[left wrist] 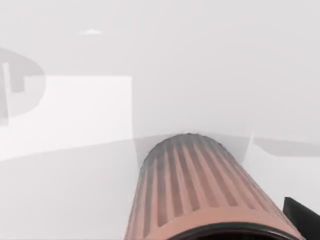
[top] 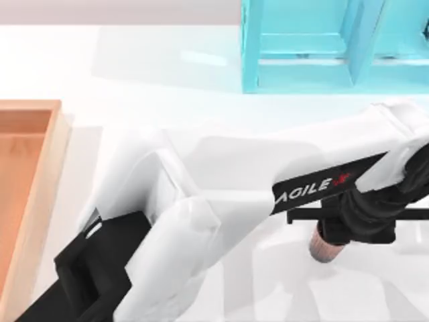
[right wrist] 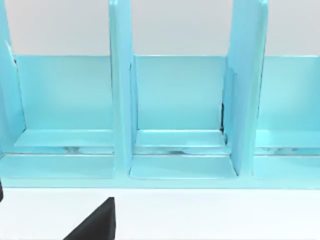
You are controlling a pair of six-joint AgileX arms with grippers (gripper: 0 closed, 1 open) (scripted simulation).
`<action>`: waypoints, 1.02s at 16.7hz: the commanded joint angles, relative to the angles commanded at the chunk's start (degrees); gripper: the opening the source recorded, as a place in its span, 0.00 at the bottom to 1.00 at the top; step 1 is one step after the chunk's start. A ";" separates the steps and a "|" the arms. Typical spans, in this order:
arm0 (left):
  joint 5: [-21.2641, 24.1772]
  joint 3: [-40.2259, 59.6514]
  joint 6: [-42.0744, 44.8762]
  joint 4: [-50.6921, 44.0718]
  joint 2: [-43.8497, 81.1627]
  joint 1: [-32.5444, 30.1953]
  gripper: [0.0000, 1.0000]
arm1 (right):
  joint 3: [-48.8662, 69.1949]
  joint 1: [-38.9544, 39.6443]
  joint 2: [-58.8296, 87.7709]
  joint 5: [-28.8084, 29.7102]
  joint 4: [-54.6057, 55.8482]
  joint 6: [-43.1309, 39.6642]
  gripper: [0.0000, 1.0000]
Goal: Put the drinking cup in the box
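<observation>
Drinking cup (top: 326, 249) below the arm (top: 315, 184) lettered "AGILE".

"AGILE" lettering on the left arm (top: 315, 186)

The left arm stretches from the top view's lower left across to its right side. Its white link lies long and nearly level, and the black wrist bends downward at the far end. The left gripper (top: 338, 235) points down at the table, with its fingers closed on the cup (top: 326, 249), which hangs just below the wrist. In the left wrist view, 1 dark finger (left wrist: 302, 216) sits beside the cup's rim. The right gripper (right wrist: 47, 216) faces level and forward, with 1 dark finger (right wrist: 95, 224) at the frame's edge.
</observation>
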 joint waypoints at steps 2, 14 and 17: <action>0.00 0.00 0.00 0.00 0.00 0.00 0.00 | 0.00 0.00 0.00 0.00 0.00 0.00 1.00; 3.60 -9.35 19.66 -3.09 -11.52 20.03 0.00 | 0.00 0.00 0.00 0.00 0.00 0.00 1.00; 6.10 -15.79 32.50 -4.69 -19.64 33.31 0.00 | 0.00 0.00 0.00 0.00 0.00 0.00 1.00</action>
